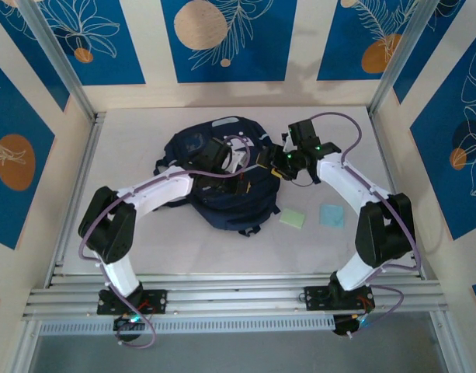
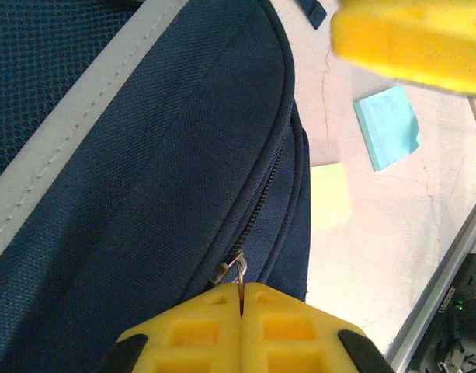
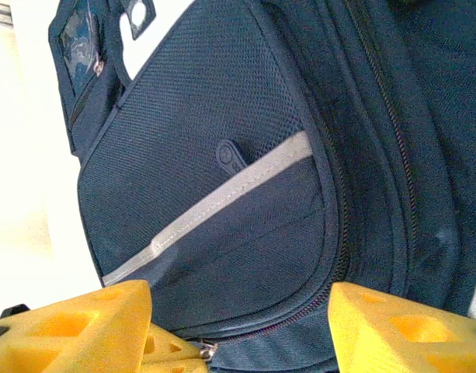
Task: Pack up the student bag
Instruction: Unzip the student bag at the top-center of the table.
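The student bag [image 1: 218, 175] lies flat on the table [image 1: 144, 124]. The left gripper [image 2: 241, 299] pinches its zipper pull [image 2: 236, 272], fingers [image 2: 191, 334] pressed together. The right gripper [image 3: 241, 322] hovers over its front pocket [image 3: 214, 210], fingers [image 3: 82, 318] spread. With the bag unpinned, tugging may drag it or lose the thin tab.

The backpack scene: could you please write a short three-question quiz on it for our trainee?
1. True or false: the left gripper is shut on the zipper pull of the backpack.
2. Of the green pad and the blue pad, which lies nearer the backpack?
3. Fill in: the right gripper is ____.
Key: 1 true; 2 the green pad; 3 open.
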{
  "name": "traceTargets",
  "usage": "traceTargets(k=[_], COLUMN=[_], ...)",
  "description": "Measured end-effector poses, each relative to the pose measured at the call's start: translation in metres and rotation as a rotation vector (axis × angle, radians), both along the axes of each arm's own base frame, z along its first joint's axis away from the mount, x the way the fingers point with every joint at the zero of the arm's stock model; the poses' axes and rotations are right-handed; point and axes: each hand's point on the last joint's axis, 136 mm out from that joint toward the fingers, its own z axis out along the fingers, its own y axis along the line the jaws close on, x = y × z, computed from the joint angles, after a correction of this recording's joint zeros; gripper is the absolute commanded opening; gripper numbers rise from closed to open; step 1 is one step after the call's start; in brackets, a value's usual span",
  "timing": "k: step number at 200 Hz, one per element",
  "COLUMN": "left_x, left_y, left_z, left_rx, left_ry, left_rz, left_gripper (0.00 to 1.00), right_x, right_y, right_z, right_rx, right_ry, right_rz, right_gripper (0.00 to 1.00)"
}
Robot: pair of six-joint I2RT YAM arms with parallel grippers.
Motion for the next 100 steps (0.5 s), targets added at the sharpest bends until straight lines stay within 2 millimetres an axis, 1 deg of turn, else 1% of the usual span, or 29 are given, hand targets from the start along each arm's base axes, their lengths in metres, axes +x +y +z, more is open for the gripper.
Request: traceTargets(k=[17,40,51,53,56,64,74,84,100], left_x=[0.001,-0.002,-0.002,-0.002,-0.002,-0.003,-0.003,-0.002,-0.002], left_y=[-0.001,-0.001,-0.001,-0.001,-0.001,-0.001,0.001,0.003,0.008], left_z=[-0.001,-0.005,-0.007,-0.007,-0.008,-0.009,-0.011,-0.014,-0.021], left_rx=[-0.009,-0.013,-0.013,-0.013,-0.012,-0.010,-0.004,0.007,0.029], left_ry=[0.000,0.009,0.012,0.012,0.013,0.014,0.015,0.013,0.013], left_rz=[0.006,0.009,0.012,0.012,0.013,0.015,0.020,0.029,0.043], left_gripper=[0.00,0.00,0.00,0.00,0.00,0.00,0.00,0.00,0.00], right_x=[-0.004,-0.004,-0.003,-0.003,-0.002,-0.001,0.001,0.002,0.007], right_y=[0.004,0.013,0.015,0.015,0.016,0.017,0.017,0.015,0.018], right_z=[-0.010,-0.022,-0.029,-0.030,-0.032,-0.037,-0.046,-0.054,-0.056], right_rx=[0.026,0.043,0.048,0.049,0.051,0.051,0.039,0.026,0.036], right_ry=[0.040,0.075,0.097,0.099,0.106,0.118,0.136,0.151,0.146], right_rz=[-0.008,-0.013,-0.021,-0.022,-0.025,-0.030,-0.043,-0.060,-0.071], right_gripper=[0.61,0.61,0.58,0.56,0.49,0.24,0.00,0.00,0.00])
